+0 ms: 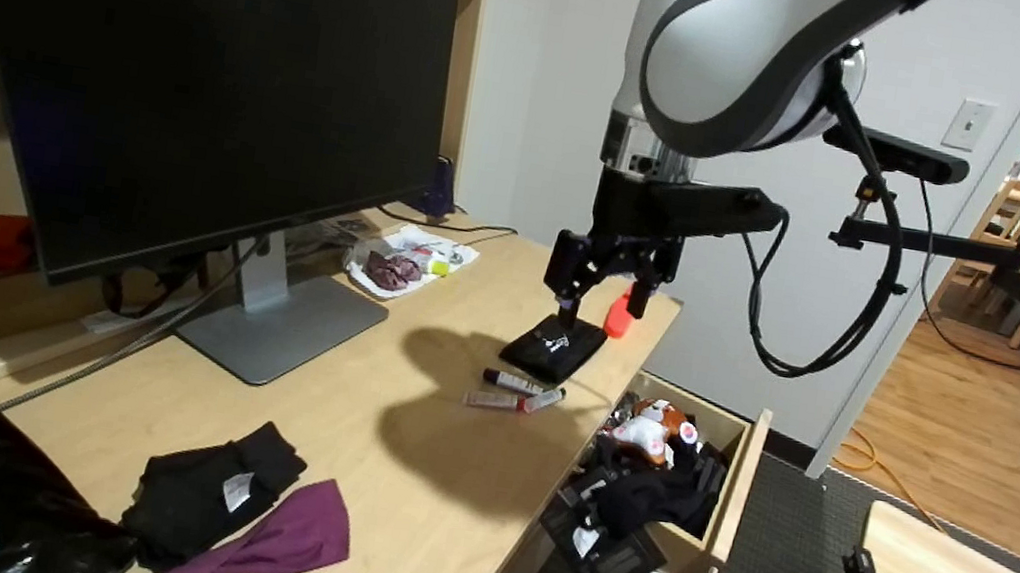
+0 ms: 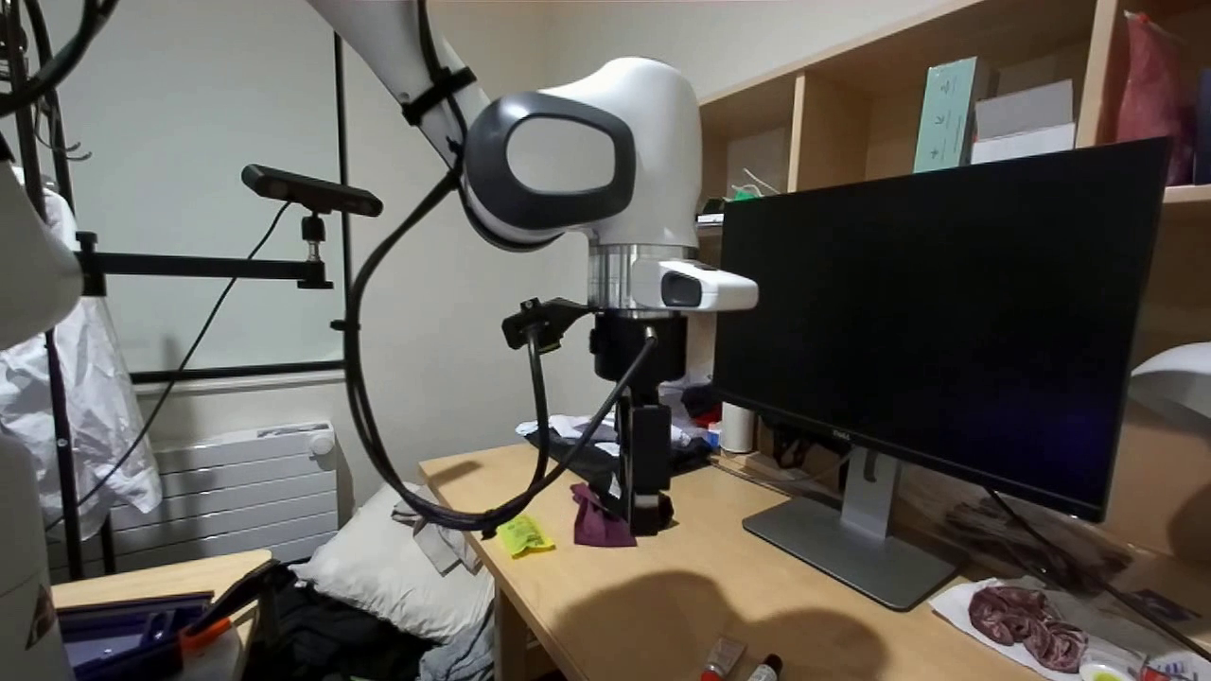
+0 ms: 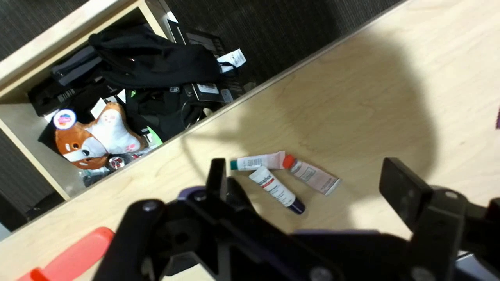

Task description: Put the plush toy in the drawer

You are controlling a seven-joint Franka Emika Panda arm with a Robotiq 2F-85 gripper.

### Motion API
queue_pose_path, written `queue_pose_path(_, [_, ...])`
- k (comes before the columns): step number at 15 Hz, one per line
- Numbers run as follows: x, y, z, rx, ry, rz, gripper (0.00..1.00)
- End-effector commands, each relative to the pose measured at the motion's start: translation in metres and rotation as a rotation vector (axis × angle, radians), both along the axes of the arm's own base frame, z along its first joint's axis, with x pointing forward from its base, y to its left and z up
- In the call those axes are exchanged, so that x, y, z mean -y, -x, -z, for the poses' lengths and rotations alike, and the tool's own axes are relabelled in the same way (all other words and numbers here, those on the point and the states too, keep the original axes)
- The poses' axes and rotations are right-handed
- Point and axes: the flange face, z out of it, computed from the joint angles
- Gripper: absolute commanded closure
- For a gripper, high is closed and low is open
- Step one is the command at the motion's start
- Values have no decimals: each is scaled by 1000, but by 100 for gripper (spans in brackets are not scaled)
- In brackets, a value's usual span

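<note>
The plush toy, orange-brown and white with pink paw pads and a round tag, lies in the open drawer, at its left end in the wrist view. In an exterior view the plush toy rests on the dark clutter in the pulled-out drawer. My gripper is open and empty, with its fingers wide apart above the desktop. In both exterior views the gripper points down over the desk, apart from the drawer. The drawer and toy do not show in the exterior view facing the radiator.
Several small tubes lie on the desk below the gripper. A black pouch and a red object lie near the desk's end. A monitor stands at the back. Black fabric and purple cloth lie farther along.
</note>
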Motion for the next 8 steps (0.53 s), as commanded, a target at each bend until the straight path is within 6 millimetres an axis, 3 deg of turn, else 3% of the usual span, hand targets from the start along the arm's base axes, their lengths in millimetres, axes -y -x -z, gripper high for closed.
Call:
queue_pose_path(1, [-23, 19, -10, 7, 0, -200, 0])
queue_pose_path(6, [-44, 23, -22, -1, -9, -467, 0])
queue_pose_path(7, [-37, 16, -15, 7, 2, -372, 0])
queue_pose_path(8, [-40, 16, -17, 4, 1, -407, 0])
